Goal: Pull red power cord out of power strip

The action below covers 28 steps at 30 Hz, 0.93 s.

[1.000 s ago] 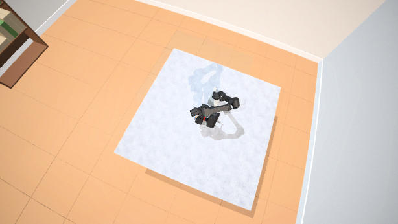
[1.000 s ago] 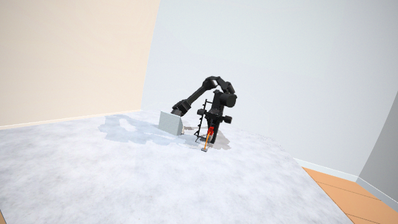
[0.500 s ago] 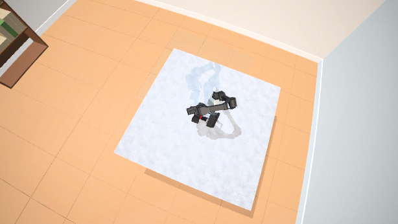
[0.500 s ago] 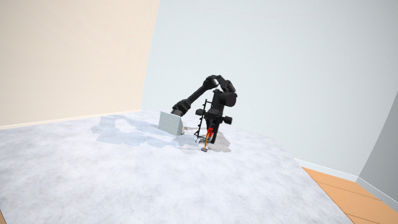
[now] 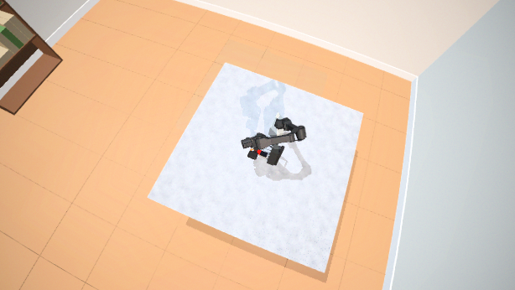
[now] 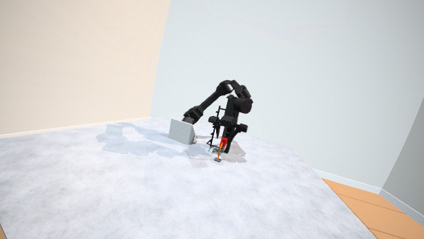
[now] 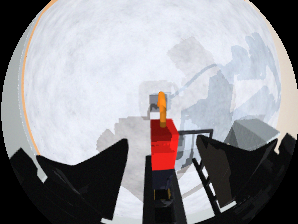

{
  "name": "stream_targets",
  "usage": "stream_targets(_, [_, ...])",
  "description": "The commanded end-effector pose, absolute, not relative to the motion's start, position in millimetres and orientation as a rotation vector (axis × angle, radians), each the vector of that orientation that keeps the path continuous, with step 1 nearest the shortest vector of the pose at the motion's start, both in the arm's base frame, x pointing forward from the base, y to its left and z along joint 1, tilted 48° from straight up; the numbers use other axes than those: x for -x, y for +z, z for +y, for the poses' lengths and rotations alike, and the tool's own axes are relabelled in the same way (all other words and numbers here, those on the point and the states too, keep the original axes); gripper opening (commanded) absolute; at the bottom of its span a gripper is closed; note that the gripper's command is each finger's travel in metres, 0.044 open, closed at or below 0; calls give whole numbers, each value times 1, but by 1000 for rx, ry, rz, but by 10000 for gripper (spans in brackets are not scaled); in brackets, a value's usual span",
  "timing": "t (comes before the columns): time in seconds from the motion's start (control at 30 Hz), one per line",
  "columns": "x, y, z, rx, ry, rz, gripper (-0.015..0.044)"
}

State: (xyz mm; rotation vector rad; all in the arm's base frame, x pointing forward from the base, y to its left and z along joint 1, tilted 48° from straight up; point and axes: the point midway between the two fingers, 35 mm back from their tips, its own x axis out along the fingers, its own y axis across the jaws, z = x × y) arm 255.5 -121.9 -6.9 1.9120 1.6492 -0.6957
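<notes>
The red plug (image 5: 259, 152) (image 6: 224, 141) (image 7: 164, 150) stands between my fingers, with an orange cord (image 6: 219, 152) (image 7: 162, 107) running from it to a small grey block (image 6: 217, 159) (image 7: 154, 100) on the table. My gripper (image 7: 163, 141) (image 6: 224, 139) is open. In the wrist view a gap shows on each side of the plug, and neither finger appears to touch it. A dark bar (image 7: 149, 192), seemingly the power strip, runs beneath the plug toward the bottom of the wrist view. Dark parts with a little gold show below the red body; I cannot tell whether the plug sits in a socket.
A thin black frame (image 7: 195, 132) (image 6: 219, 112) stands close beside the gripper, on the right in the wrist view. A larger grey slanted block (image 6: 180, 132) (image 7: 250, 134) stands by the arm's base. The pale table top (image 5: 252, 201) has edges on all sides in the top view.
</notes>
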Motion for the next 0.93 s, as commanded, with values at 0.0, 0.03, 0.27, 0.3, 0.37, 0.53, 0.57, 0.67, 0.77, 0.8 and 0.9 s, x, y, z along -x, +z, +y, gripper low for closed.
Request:
stream_targets(0.0, [-255, -14, -131, -1918, -699, 1650, 420])
stream_targets(0.03, [-255, -18, -137, -1918, -700, 1649, 440])
stream_targets(0.27, [-250, -43, -170, -1916, -700, 1648, 440])
stream_targets(0.3, [-250, -43, -170, -1916, -700, 1648, 440])
stream_targets(0.37, [-250, -43, -170, -1916, -700, 1648, 440])
stream_targets(0.53, [-250, -43, -170, -1916, -700, 1648, 440])
stream_targets(0.57, [-250, -43, -170, -1916, -700, 1648, 440])
stream_targets(0.67, [-250, -43, -170, -1916, -700, 1648, 440])
stream_targets(0.77, [-250, -43, -170, -1916, -700, 1648, 440])
stream_targets(0.8, [-250, -43, -170, -1916, -700, 1648, 440])
stream_targets(0.9, [-250, -43, -170, -1916, -700, 1648, 440])
